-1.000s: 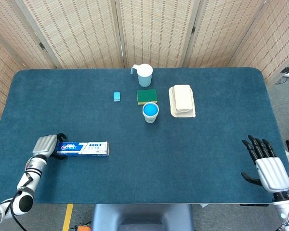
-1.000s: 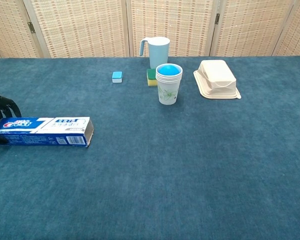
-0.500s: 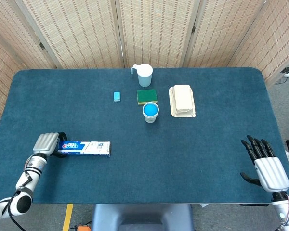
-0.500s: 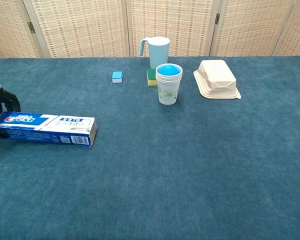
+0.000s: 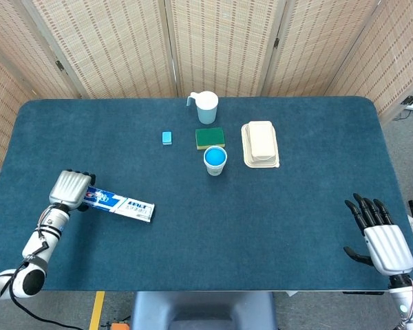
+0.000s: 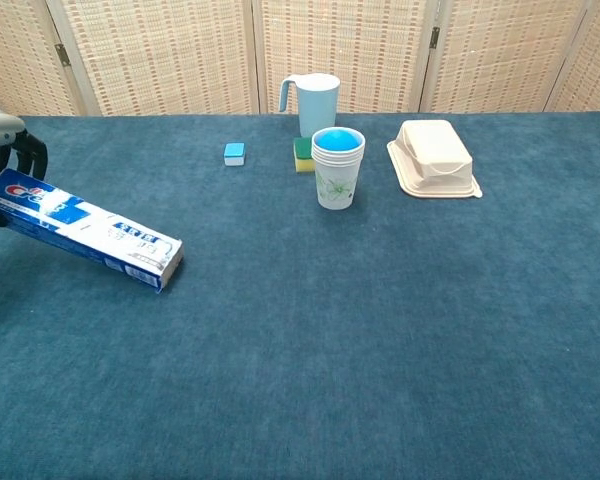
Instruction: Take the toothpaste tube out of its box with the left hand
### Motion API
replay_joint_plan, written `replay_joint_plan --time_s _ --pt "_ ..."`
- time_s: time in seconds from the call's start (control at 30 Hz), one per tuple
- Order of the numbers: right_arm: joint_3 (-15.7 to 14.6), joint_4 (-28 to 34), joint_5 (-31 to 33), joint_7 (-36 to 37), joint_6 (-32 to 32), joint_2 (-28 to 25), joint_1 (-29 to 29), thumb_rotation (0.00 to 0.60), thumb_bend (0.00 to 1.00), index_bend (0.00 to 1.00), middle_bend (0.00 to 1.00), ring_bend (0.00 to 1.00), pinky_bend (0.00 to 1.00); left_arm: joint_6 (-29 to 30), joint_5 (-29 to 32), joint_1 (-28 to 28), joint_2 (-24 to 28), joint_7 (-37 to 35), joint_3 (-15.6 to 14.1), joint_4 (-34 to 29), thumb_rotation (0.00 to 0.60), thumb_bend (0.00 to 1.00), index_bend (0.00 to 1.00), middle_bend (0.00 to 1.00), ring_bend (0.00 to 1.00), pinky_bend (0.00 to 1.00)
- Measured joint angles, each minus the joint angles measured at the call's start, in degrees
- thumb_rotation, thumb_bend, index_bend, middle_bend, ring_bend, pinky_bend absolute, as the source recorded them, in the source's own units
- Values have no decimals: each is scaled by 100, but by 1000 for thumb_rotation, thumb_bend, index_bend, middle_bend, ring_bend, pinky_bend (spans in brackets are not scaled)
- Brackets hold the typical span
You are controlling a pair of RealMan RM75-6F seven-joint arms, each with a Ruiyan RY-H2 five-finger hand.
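Head view: the left hand (image 5: pixel 70 189) grips one end of the box (image 5: pixel 118 204) near the table's left edge, the box slanting toward the centre. The right hand (image 5: pixel 380 234) hovers open, fingers spread, at the near right corner. Dark blue carpet-like cloth covers the table (image 5: pixel 275 220); woven folding screens (image 5: pixel 220 45) stand behind it.

Chest view: the box (image 6: pixel 85 232) tilts, held end raised, far end on the cloth. A mug (image 6: pixel 315 103), cup (image 6: pixel 337 167) and tray (image 6: pixel 435 159) stand well apart from it.

A staged test room: blue-carpeted table (image 5: pixel 296 206) before wicker screens (image 5: pixel 220 41).
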State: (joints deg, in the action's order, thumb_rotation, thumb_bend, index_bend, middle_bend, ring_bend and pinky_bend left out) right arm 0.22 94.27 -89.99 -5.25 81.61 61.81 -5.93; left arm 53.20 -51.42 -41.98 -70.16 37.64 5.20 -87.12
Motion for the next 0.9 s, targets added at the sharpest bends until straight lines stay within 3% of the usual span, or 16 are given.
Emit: replay_joint_plan --time_s 0.37,0.53,0.9 --pt "-5 14 19 -144 -85 48 -35 600 221 0 0 0 0 138 -1590 -118 388 -388 -219 316 600 134 427 513 460 454" --pt "-21 19 -16 -182 -118 61 -63 600 221 0 0 0 0 -67 -1652 -342 649 -184 -171 85 600 134 428 514 461 455" --pt "-63 -31 -185 -40 63 22 -3 600 221 0 0 0 0 -53 -1522 -799 998 1453 -91 -531 600 134 429 515 459 455"
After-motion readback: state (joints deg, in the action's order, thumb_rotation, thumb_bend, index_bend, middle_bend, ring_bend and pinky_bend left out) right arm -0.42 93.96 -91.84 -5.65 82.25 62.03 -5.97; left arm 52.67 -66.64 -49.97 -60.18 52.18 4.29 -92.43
